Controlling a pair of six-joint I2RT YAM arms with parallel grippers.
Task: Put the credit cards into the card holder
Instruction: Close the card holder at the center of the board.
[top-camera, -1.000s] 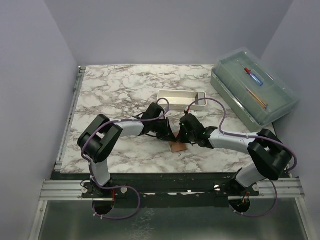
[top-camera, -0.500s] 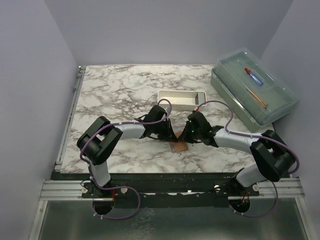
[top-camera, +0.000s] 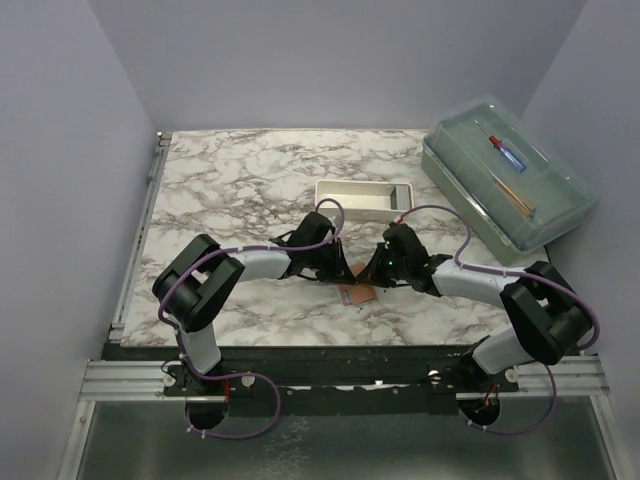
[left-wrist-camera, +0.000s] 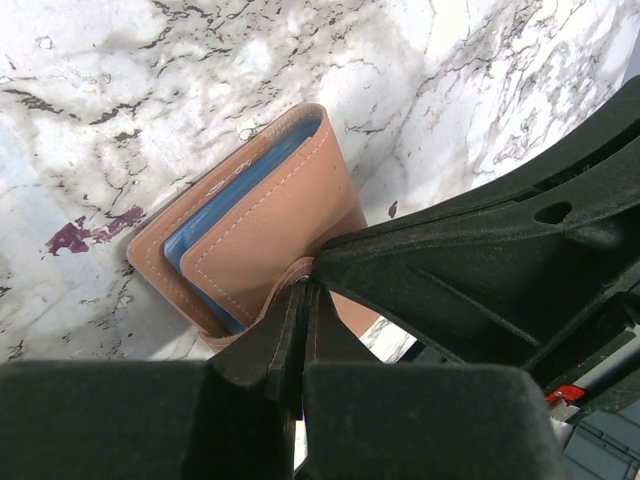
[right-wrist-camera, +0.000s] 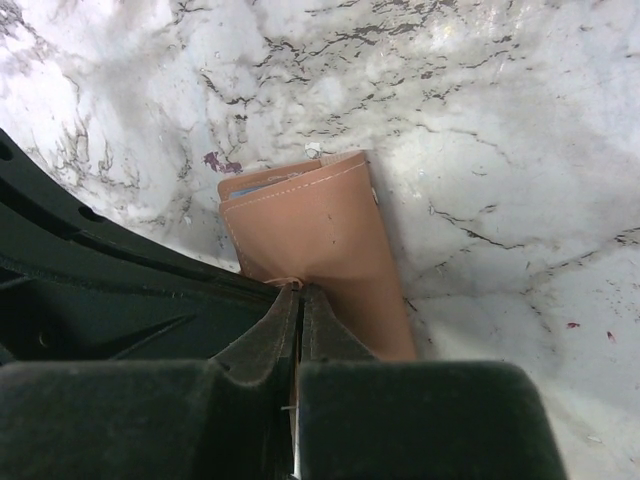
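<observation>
The card holder (top-camera: 356, 295) is a tan leather wallet lying on the marble table between both arms. It is folded over, and a blue layer shows between its flaps (left-wrist-camera: 235, 195). I cannot tell whether that layer is lining or a card, and no separate credit cards show. My left gripper (left-wrist-camera: 303, 287) is shut, its tips pinching the wallet's near leather edge. From the other side my right gripper (right-wrist-camera: 298, 289) is also shut, and it pinches the tan flap (right-wrist-camera: 315, 235). Seen from above, the left gripper (top-camera: 338, 272) and right gripper (top-camera: 373, 274) meet over the wallet.
A white rectangular tray (top-camera: 364, 198) sits just behind the grippers. A large clear lidded box (top-camera: 505, 185) with tools inside stands at the back right. Small purple stains (left-wrist-camera: 75, 237) mark the marble beside the wallet.
My right wrist has tilted and shifted a little to the right; the left has hardly moved. The right jaws loosened briefly and are shut again. The wallet stays in about the same place.
</observation>
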